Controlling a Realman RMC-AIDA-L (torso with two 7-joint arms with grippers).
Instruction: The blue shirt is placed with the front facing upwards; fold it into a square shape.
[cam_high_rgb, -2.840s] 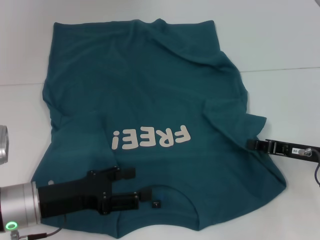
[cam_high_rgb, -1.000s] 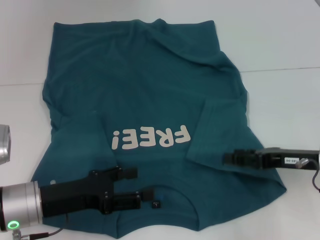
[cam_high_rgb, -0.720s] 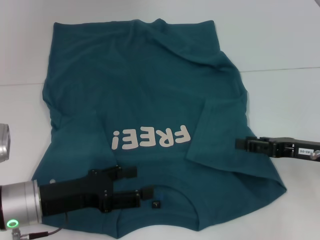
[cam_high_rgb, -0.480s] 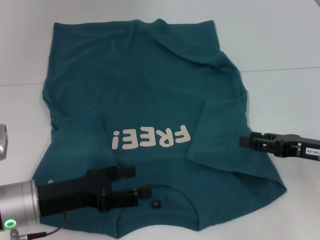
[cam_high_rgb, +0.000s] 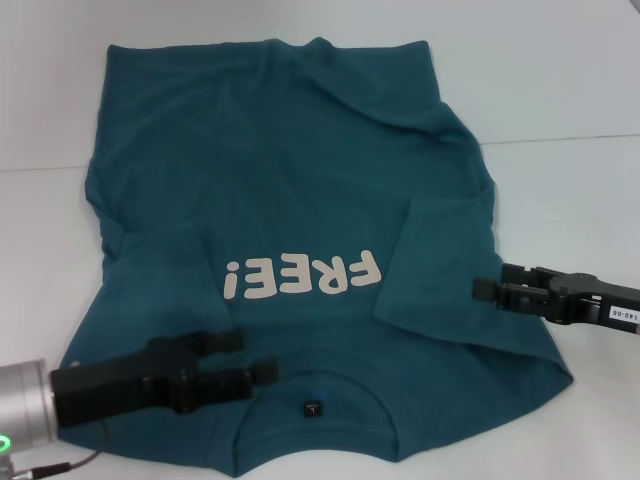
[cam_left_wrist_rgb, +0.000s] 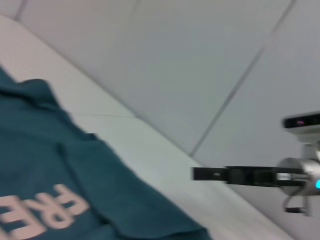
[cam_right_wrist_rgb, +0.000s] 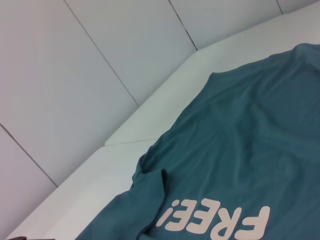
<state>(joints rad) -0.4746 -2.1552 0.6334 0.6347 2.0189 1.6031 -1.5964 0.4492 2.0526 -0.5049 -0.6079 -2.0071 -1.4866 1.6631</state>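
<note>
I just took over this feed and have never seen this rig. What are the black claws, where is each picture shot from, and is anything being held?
The claws are grippers on a two-armed robot. The wide picture comes from its head camera; the other two from cameras on its wrists. A blue shirt lies face up on the white table, one sleeve folded inward. The left gripper hovers near the collar; the right gripper sits at the folded sleeve's edge. Neither visibly grips cloth.

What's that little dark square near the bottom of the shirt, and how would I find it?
Start with the blue shirt spread over the white table, and find the off-white FREE! lettering. Below it, inside the round neckline nearest the robot, sits the neck tag, the only small dark square on the plain cloth.
</note>
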